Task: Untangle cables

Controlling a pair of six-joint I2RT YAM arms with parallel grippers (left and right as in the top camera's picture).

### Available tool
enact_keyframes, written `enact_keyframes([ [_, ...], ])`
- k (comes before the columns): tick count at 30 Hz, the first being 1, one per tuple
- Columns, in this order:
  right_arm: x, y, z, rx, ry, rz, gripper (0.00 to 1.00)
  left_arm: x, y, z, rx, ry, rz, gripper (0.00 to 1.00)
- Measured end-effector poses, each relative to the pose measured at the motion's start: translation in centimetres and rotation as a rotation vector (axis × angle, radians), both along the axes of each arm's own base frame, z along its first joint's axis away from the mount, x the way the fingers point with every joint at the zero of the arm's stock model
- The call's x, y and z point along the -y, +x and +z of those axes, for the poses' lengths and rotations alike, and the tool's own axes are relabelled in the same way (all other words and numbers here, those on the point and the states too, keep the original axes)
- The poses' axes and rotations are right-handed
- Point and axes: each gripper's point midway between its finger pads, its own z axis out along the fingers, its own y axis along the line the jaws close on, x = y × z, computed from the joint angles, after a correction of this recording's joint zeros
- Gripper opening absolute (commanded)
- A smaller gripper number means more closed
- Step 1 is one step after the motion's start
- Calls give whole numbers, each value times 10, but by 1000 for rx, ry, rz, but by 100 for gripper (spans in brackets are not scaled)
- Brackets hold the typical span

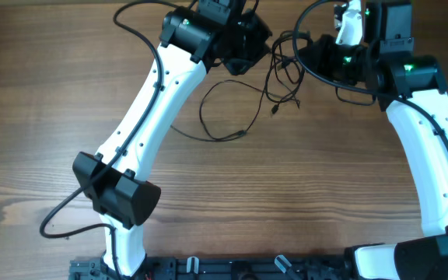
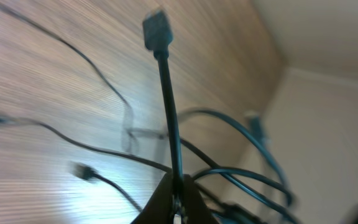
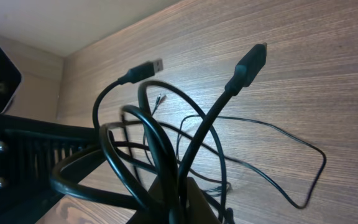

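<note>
The left fingers [image 2: 163, 202] are pinched together on one of the cables [image 2: 169, 112] just below its plug [image 2: 157, 31], which stands up above them. A slack loop [image 1: 243, 134] lies flat on the desk [image 1: 302, 194] near them. Next comes the knot [image 1: 284, 68], between the two arms. The right fingers [image 3: 201, 202] are clamped on several strands of it. The step looks like this: both sides gripped. The next move calls for letting go of the cable with the left fingers while the right ones keep their hold. The desk is brown woodgrain, and a pale wall [image 2: 334, 143] stands behind.
</note>
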Motion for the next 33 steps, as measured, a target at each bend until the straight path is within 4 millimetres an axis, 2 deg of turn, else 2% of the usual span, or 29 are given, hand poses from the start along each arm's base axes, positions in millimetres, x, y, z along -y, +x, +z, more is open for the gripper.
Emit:
enact_keyframes([
  [2,0,0,1,9,-4,6,4,-21,0,-4,63,143,-13,4],
  [4,0,1,0,12,-15,3,4,-58,-12,6,115,318,9,4],
  [6,5,3,-2,17,-46,-20,4,-104,-32,37,180,459,53,4],
  [10,10,5,-1,23,-55,-38,4,-185,-68,84,221,576,173,3],
  [11,19,7,-1,25,-71,-65,4,-206,-73,91,224,607,217,4],
  [13,53,13,-3,18,-105,-155,4,-248,-79,105,233,658,326,4],
  [15,79,17,-5,13,-131,-225,4,-279,-87,119,251,683,419,4],
  [16,83,17,-5,16,-140,-232,4,-287,-93,126,266,682,447,4],
  [18,77,15,-3,27,-136,-197,4,-288,-100,135,293,664,448,4],
  [20,69,14,-2,29,-115,-168,4,-283,-99,134,294,646,427,4],
  [23,63,12,-1,22,-89,-156,4,-260,-88,123,267,557,345,4],
  [24,61,12,0,17,-80,-156,4,-239,-78,116,254,479,284,4],
  [26,55,10,0,14,-66,-141,4,-211,-63,109,255,399,209,4],
  [27,51,10,2,18,-56,-129,4,-191,-51,105,275,370,143,7],
  [29,46,9,3,20,-44,-112,4,-153,-35,94,352,398,-65,22],
  [30,45,9,4,21,-39,-107,4,-128,-36,77,392,463,-277,28],
  [32,44,9,4,21,-36,-104,4,-99,-49,50,425,565,-593,32],
  [33,44,8,4,20,-35,-103,4,-84,-53,39,448,597,-712,42],
])
